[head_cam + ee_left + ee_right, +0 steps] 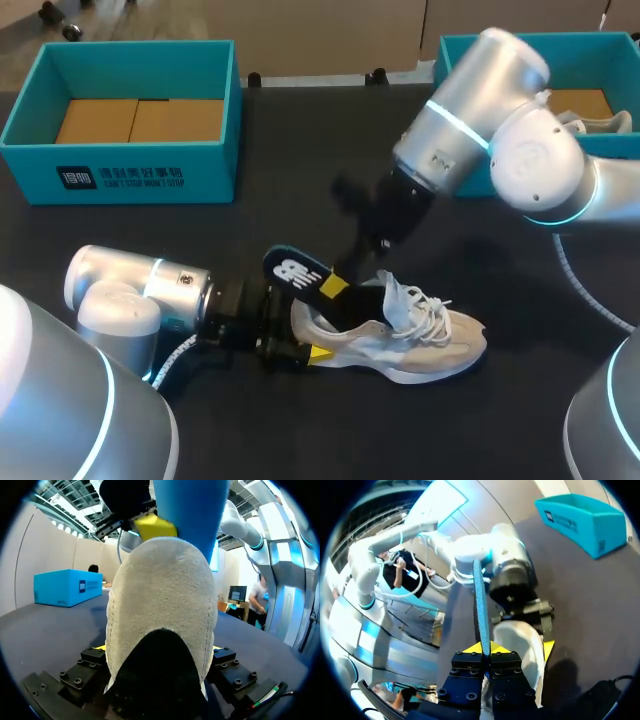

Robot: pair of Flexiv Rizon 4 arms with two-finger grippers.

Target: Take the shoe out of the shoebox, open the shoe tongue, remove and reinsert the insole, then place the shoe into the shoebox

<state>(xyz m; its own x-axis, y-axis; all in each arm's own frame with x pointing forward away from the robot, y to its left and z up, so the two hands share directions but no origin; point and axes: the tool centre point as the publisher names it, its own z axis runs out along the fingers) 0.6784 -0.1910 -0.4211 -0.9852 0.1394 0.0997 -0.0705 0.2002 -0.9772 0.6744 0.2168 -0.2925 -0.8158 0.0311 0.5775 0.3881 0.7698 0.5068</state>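
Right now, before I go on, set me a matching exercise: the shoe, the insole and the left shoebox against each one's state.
Things:
1. shoe
2. insole
3. left shoebox

States:
A. blue, pinched in the right gripper
B. teal, no shoe inside
C. beige, on the table, heel held by the left gripper

Pairs: 1-C, 2-A, 3-B.

The shoe lies near-centre on the tabletop, left claw at its heel, the insole standing from it in the right claw, a shoebox far left, a second box far right.
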